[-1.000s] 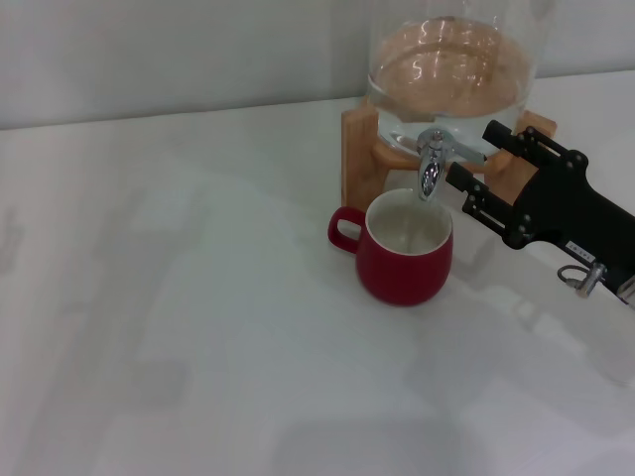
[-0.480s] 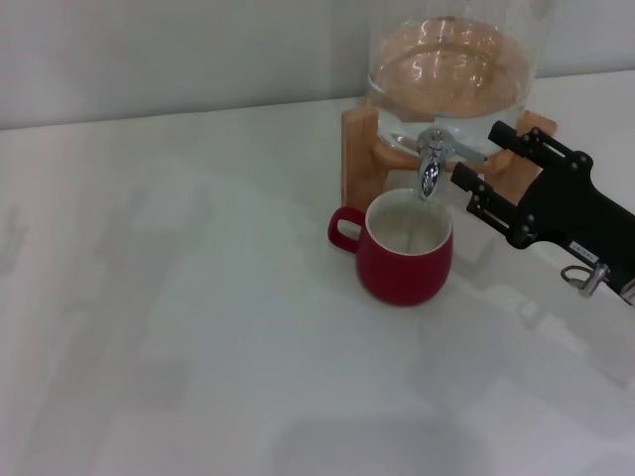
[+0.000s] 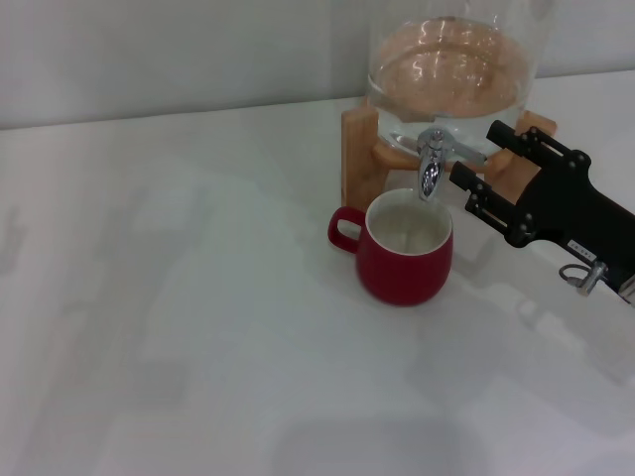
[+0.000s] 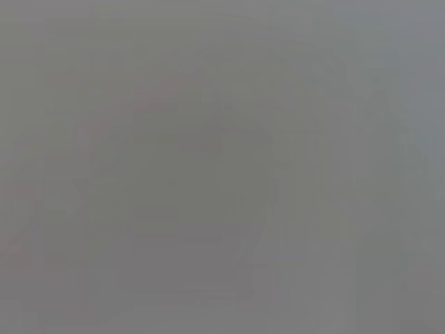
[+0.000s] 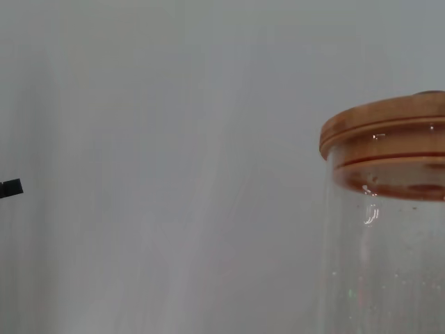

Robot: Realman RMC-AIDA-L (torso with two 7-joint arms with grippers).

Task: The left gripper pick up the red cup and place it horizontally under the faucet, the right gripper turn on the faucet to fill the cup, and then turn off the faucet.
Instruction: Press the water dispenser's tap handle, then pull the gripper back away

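Nudged a shade back toward the faucet (image 3: 431, 159) over the last half second, after easing away from it in the half second before: so goes the right gripper (image 3: 474, 165), little changed overall across the whole second. Parted jaws, one fingertip above and behind the other, both just beside the faucet on its right, closed on nothing and, as far as can be told, not touching the lever. Sitting upright under the faucet, directly below the spout and in front of the wooden stand (image 3: 357, 149), the red cup (image 3: 404, 248), handle turned to the faucet's left, white inside showing, no stream visible between spout and rim; water level hard to judge. Above the faucet, the glass dispenser (image 3: 451, 69) with liquid in it, its wooden lid (image 5: 382, 132) at the right edge of the right wrist view. Nowhere in sight, the left gripper; nothing but grey in the left wrist view. Judged from this: cup placement done, step in hand the working of the lever, whether to open or to shut unclear. Needed next: a short advance to bring the jaws around the lever, then a controlled turn, without knocking the spout or jarring the cup beneath.
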